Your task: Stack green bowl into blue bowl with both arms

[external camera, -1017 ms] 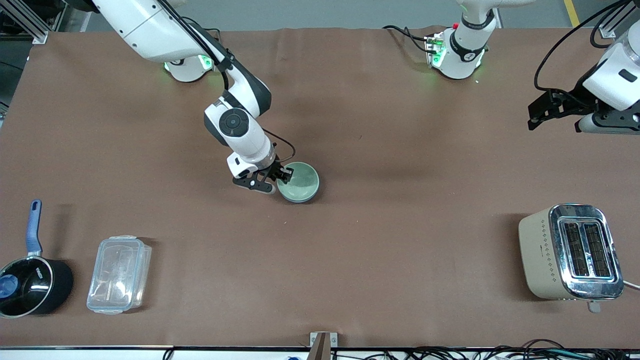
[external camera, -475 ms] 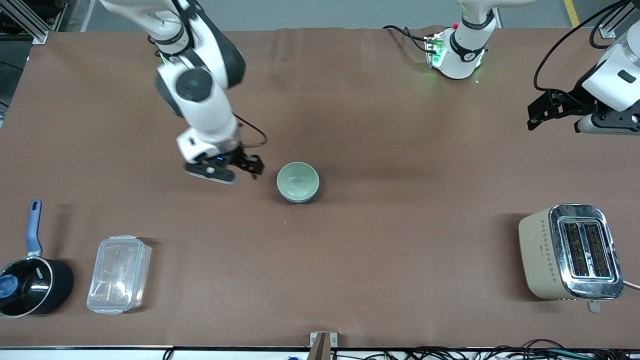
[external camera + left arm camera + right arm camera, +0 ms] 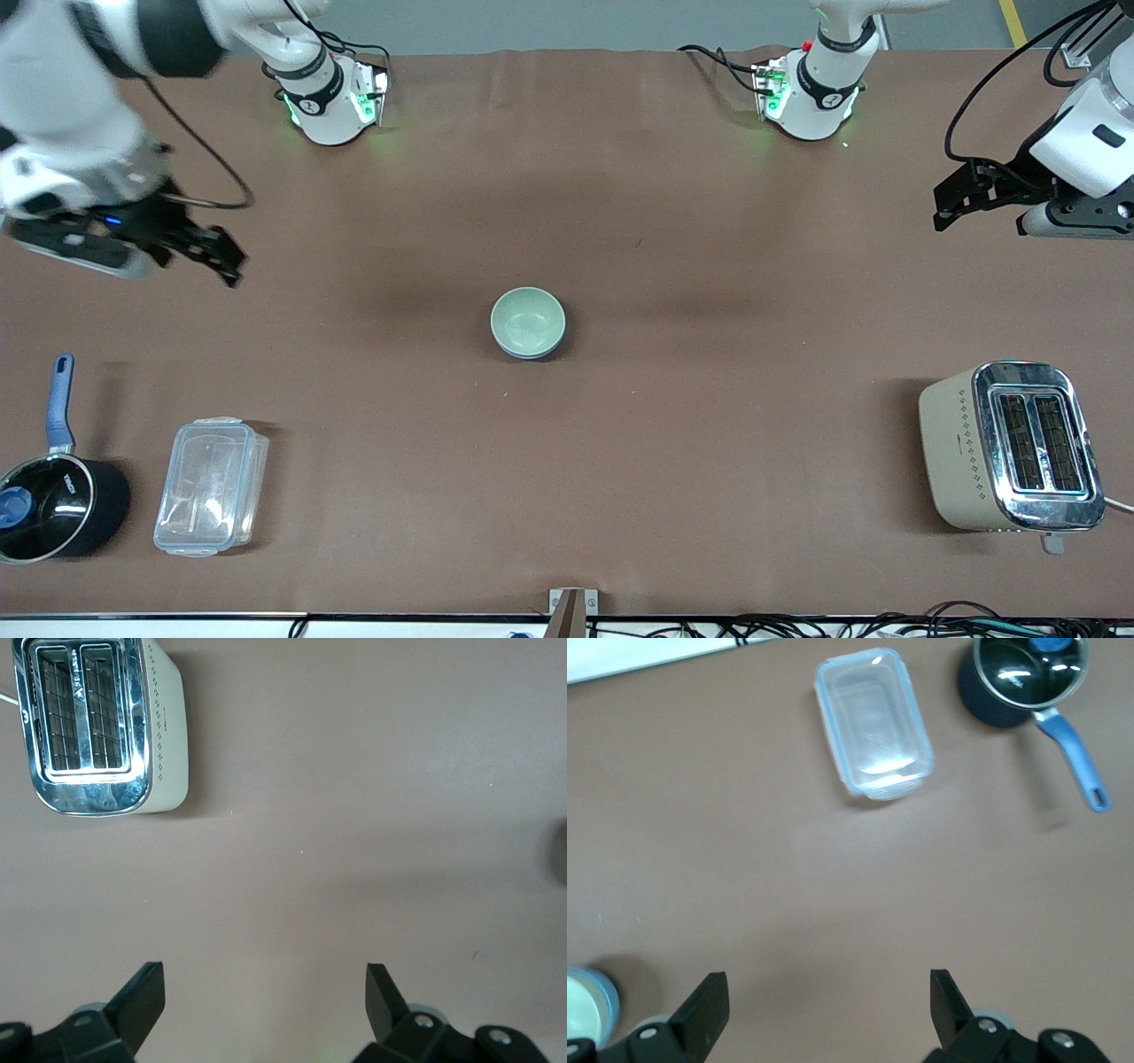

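The green bowl sits nested in the blue bowl at the table's middle; only a thin dark-blue edge of the blue bowl shows under it. The right wrist view catches both at its edge, the green bowl inside the blue rim. My right gripper is open and empty, up over bare table toward the right arm's end, well apart from the bowls; it also shows in the right wrist view. My left gripper waits open and empty over the left arm's end; it also shows in the left wrist view.
A cream and chrome toaster stands near the front camera at the left arm's end. A clear plastic container and a black saucepan with a blue handle stand near the front camera at the right arm's end.
My right gripper let go of the green bowl's rim, rose and swung away toward the right arm's end. The bowls stayed in place. The left arm has not moved.
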Robot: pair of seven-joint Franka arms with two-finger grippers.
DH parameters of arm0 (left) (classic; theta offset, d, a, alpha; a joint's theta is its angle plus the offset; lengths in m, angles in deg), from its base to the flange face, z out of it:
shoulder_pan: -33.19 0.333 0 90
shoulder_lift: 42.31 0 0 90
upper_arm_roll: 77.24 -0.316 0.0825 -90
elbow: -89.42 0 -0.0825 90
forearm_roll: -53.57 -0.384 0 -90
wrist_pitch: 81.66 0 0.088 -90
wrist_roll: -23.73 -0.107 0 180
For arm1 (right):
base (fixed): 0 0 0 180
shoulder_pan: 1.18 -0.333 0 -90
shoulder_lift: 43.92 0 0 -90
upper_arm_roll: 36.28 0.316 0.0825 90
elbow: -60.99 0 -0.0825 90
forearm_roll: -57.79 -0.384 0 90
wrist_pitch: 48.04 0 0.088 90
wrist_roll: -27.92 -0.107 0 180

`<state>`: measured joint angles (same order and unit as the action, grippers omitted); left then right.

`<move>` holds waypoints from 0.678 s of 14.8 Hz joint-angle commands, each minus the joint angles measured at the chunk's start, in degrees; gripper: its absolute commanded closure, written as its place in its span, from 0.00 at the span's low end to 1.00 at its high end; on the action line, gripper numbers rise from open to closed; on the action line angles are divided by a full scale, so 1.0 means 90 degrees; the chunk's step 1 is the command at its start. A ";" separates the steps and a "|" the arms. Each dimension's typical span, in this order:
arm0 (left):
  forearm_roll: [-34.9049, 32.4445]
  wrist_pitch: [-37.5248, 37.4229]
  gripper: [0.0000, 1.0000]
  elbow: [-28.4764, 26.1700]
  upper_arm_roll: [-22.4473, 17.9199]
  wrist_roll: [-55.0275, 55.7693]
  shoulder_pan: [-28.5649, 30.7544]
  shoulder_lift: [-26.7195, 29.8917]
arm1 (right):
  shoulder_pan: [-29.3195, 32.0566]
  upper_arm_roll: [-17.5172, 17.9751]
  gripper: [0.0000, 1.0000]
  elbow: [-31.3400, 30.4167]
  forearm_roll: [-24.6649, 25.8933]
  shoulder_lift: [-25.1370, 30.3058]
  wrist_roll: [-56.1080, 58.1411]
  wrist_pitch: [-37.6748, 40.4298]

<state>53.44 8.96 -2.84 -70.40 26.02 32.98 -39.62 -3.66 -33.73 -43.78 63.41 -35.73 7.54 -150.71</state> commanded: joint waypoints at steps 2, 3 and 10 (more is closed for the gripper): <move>0.0093 0.0048 0.00 0.0027 -0.0048 -0.0089 -0.0015 0.0062 | 0.0099 -0.0546 0.00 0.1716 -0.0574 -0.0119 0.1034 0.1874; 0.0064 0.0057 0.00 0.0036 -0.0048 -0.0089 -0.0015 0.0062 | 0.0293 -0.0469 0.00 0.1835 -0.0701 -0.0168 0.1150 0.1895; 0.0005 0.0019 0.00 0.0222 -0.0058 -0.0069 -0.0025 -0.0036 | 0.0617 -0.0176 0.00 0.2441 -0.0761 -0.0783 0.1669 0.1925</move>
<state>53.44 9.25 -1.86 -70.48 25.98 33.02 -39.60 0.06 -36.56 -23.91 57.58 -41.94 21.47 -134.35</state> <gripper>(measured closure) 0.000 0.000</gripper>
